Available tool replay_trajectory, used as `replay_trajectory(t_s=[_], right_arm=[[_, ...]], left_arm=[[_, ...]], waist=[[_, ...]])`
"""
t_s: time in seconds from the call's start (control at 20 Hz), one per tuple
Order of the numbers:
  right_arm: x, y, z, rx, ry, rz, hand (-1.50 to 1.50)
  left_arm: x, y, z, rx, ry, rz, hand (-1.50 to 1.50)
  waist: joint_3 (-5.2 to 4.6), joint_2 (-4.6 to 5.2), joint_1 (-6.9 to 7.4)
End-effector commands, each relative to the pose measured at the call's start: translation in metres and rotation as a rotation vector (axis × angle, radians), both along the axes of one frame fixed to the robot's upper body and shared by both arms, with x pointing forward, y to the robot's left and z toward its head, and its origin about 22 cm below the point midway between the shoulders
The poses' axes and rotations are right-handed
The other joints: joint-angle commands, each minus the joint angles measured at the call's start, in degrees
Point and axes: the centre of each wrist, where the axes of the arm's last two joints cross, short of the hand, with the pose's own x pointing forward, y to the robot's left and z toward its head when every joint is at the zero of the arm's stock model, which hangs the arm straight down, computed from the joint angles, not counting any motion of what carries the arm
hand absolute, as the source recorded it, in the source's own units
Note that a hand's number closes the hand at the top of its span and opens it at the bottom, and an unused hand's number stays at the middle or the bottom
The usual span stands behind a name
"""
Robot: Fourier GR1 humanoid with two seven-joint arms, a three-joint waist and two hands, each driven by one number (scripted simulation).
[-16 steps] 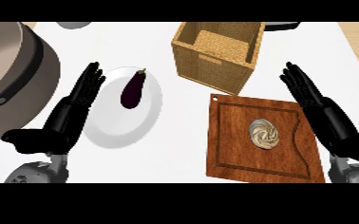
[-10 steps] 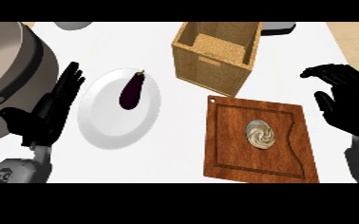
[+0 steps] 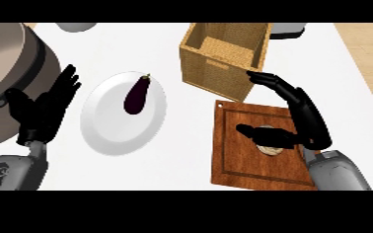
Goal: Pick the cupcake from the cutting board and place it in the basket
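A steep downward look at a white table (image 3: 182,173), with two grey forearms coming in from the near edge.

On the right half lies a brown wooden cutting board (image 3: 244,163), slightly tilted. The cupcake (image 3: 270,149) sits near the board's middle, mostly hidden; only a pale curved edge shows beneath the black thumb. The right hand (image 3: 306,123) is over the cupcake, its thumb reaching left across the board and its fingers stretched toward the far side, the fingertips near the basket's near right corner. The hand is spread wide and its fingers are not wrapped round the cupcake. Whether the thumb touches the cupcake cannot be told.

Just beyond the cutting board stands the basket (image 3: 218,74), a woven tan box with an open top, its near corner close to the board's far edge.

To the left of the basket and the board is a round white plate (image 3: 109,133) with a dark purple eggplant (image 3: 137,95) lying on its far part, stem pointing away.

The left hand (image 3: 45,111) shows at the left, beside the plate, fingers straight and pointing away, holding nothing. Past it, at the left edge, curves a large grey pot (image 3: 22,64). Two pale objects sit partly cut off at the far edge.
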Motion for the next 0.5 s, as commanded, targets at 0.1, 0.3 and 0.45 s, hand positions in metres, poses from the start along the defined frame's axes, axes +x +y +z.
replay_trajectory(t_s=[0.1,0.3,0.45], right_arm=[[-0.002,0.07,0.049,-0.071,0.067,-0.135,-1.5],[-0.001,0.054,0.07,-0.305,0.25,-0.235,-1.5],[0.009,0.032,0.095,-0.524,0.268,-0.42,-1.5]], left_arm=[[0.003,0.016,-0.015,0.005,0.033,0.035,0.0],[0.001,0.027,-0.008,0.025,0.031,0.038,0.0],[0.004,0.022,0.001,0.006,0.027,0.041,0.0]], waist=[[-0.19,-0.46,-0.81],[-0.35,-0.92,-1.5],[-0.45,-1.37,-2.05]])
